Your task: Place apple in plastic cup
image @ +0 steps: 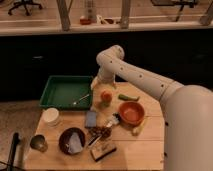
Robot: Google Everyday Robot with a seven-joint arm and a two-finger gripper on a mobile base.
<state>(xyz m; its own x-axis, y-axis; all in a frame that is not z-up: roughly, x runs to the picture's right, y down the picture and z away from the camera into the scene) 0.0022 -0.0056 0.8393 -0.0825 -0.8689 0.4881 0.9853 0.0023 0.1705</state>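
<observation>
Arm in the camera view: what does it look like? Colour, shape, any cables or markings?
The arm is off-white throughout: smooth, rounded tubular links, a ball-like joint at the top, thickening into a bulky shell at lower right. No cables or markings show. The gripper, equally pale, sits just above the apple, beside the green tray.

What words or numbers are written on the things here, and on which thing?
No words, numbers or signs can be read anywhere.
The packet at the front may carry print, but it is too blurred to read.
The gripper is just above the apple, beside the green tray.
</observation>
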